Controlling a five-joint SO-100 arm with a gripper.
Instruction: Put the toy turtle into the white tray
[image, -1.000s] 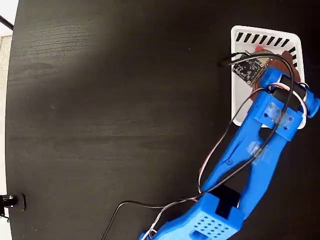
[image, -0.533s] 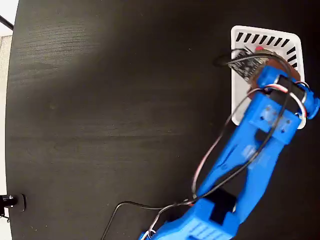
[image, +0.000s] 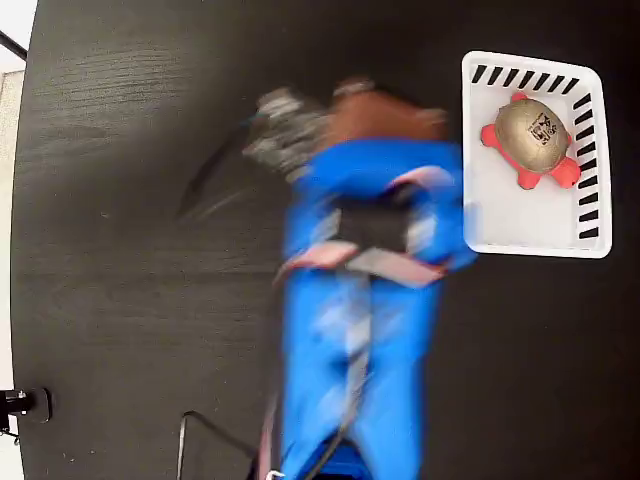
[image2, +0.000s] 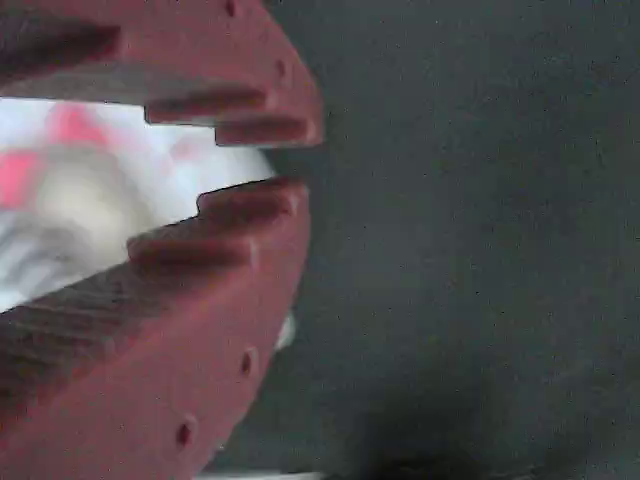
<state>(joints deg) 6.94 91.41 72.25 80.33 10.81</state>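
Lying in the tray (image: 480, 215), the turtle (image: 531, 139) shows a gold shell with a printed label and pink feet. The hand (image2: 262, 168), off the tray over the bench (image: 140, 200), gapes slightly, holding nothing.

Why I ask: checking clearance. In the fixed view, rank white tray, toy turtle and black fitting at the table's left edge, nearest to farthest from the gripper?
From the gripper:
1. white tray, left wall, just right.
2. toy turtle, inside the tray, farther right.
3. black fitting, far lower left.
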